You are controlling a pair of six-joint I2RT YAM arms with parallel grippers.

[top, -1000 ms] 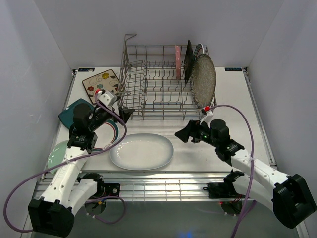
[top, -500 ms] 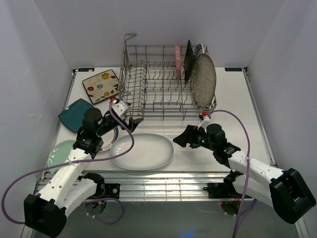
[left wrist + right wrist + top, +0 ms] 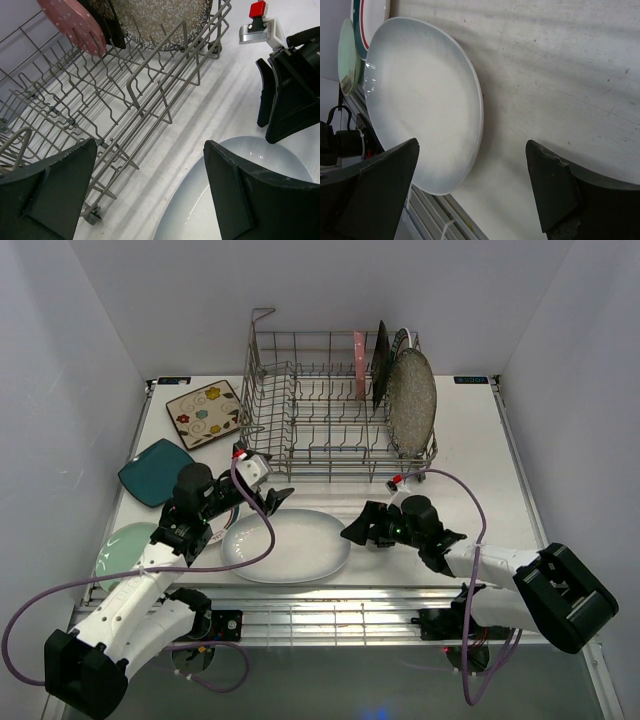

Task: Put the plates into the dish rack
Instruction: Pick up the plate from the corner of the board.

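Here, seen from above, a grey wire dish rack (image 3: 330,468) stands at the far middle of a white table (image 3: 470,430). Three plates stand on edge between the tines, all crowded into its right-hand end. They are a pink dotted plate (image 3: 359,365), a black plate (image 3: 380,362) just right of it, and a speckled grey round plate (image 3: 412,400) against the rack's right wall. Another rim shows behind the speckled one, too hidden to describe.

A large white oval plate (image 3: 290,545) lies flat on the table in front of the rack, between the two arms. The left gripper (image 3: 268,498) hovers over the plate's far left edge, fingers spread wide and gripping nothing. The right gripper (image 3: 358,528) sits low just beside the plate's right end, its fingers likewise released and wide apart. Its wrist camera shows the plate's rim lying beyond the two fingers, touching neither.

More plates lie flat on the table, left of the rack. A cream floral square plate (image 3: 205,412) sits near the far left corner. A teal square plate (image 3: 152,470) lies nearer, by the left edge. A pale green round plate (image 3: 125,550) rests at the near left, partly under the left arm. A round plate with a teal and red rim (image 3: 375,12) lies between the green plate and the oval one, mostly hidden from above by that arm.
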